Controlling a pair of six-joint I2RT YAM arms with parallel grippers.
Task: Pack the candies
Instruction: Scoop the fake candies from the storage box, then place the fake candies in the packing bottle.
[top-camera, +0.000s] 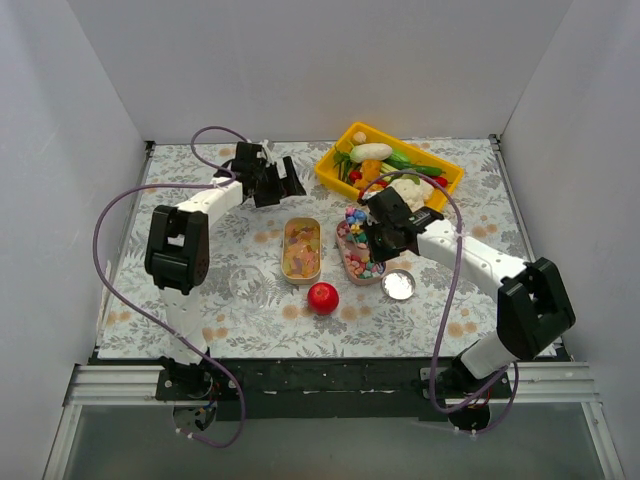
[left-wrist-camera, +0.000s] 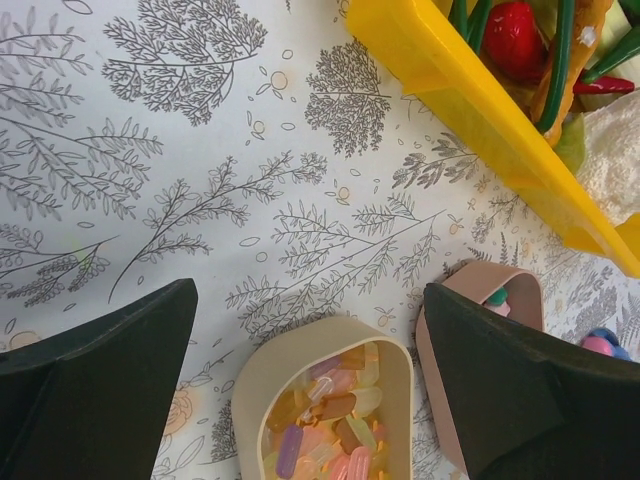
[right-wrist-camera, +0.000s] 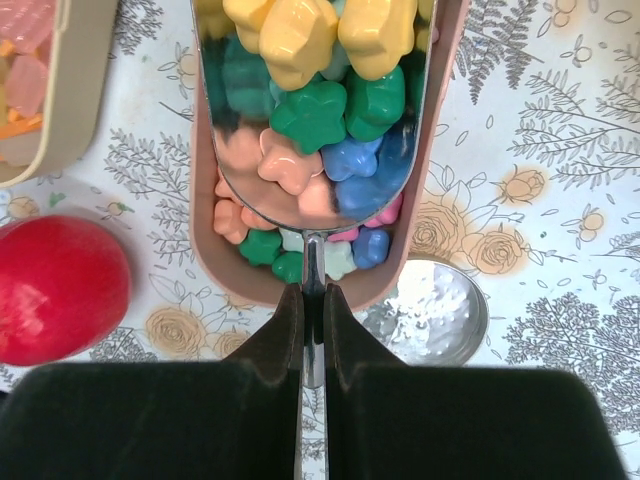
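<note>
The right end effector (right-wrist-camera: 312, 298) is pressed together on the thin handle of a metal scoop (right-wrist-camera: 313, 258). The pinch sits close to the bowl, and the handle runs on back past the fingers. The bowl is heaped with star-shaped pieces (right-wrist-camera: 315, 110) in yellow, green, blue and peach. It lies over the pink box (right-wrist-camera: 240, 292), which holds more of the same pieces. I cannot tell whether the bowl touches the pieces under it.

I judge that the step in hand is to bring this load out of the pink box. To do it well, the bowl should go straight up first and stay level, because the yellow pieces on top are piled high and a small tilt may drop them. The wrist should not roll, since the thin handle can turn between the fingers.

The candies (right-wrist-camera: 25, 70) lie in the beige box (right-wrist-camera: 85, 100), just beside the pink box on its left. The red ball (right-wrist-camera: 60, 290) is near the beige box and the round metal tin (right-wrist-camera: 440, 315) is just beside the pink box, so a low sweep to either side could strike one of them.

The left end effector (left-wrist-camera: 310, 290) is spread and holds nothing. It hangs over the tabletop (left-wrist-camera: 200, 150) at the far end of the beige box, near the yellow tray (left-wrist-camera: 470, 100).
</note>
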